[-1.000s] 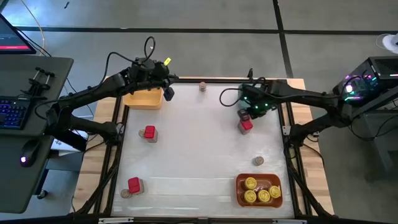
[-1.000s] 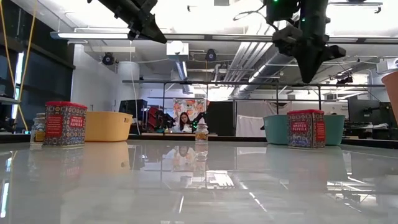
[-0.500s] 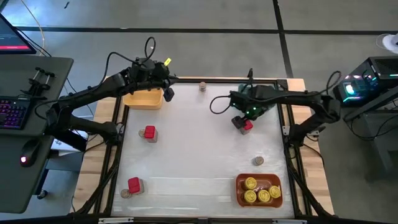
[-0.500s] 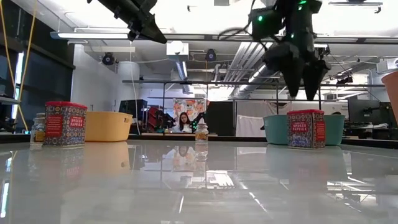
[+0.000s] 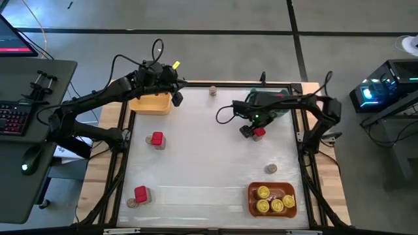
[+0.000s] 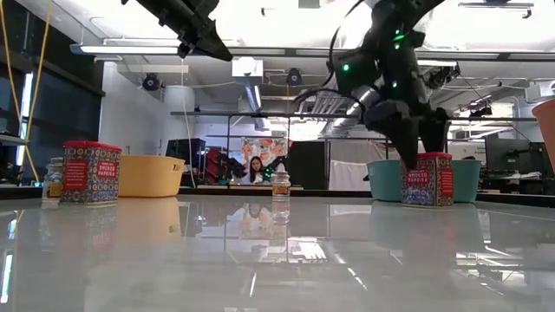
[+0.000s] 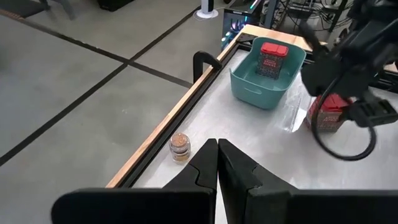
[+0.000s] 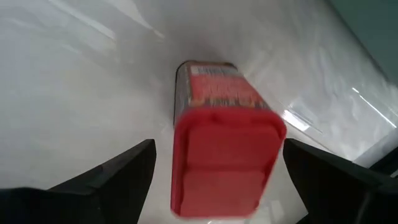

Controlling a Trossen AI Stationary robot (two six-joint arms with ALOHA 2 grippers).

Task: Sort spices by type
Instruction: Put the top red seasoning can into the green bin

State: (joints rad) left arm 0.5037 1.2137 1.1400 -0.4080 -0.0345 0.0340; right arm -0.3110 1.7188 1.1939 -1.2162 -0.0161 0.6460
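A red boxy tin (image 5: 260, 133) stands upright on its base at the table's right far part. My right gripper (image 5: 250, 130) points down over it, open, with one finger on each side of the tin's red lid (image 8: 217, 163) and a gap on both sides. In the low view its fingertips (image 6: 423, 154) reach about the height of the tin's top (image 6: 427, 179). My left gripper (image 7: 217, 155) hangs shut and empty, high beside the yellow bin (image 5: 151, 103). Two more red tins (image 5: 157, 139) (image 5: 140, 193) stand at the left.
A teal bin (image 7: 244, 81) at the far right holds a red tin (image 7: 272, 57). An orange tray (image 5: 251, 207) at the near right holds several yellow-lidded jars. Small brown jars stand at the far edge (image 5: 213, 91) and at the right (image 5: 271, 169).
My right gripper has opened wide and come down over the red tin, turning a little about its own axis, until its fingers stand on either side of the tin's top. The tin has kept its place.
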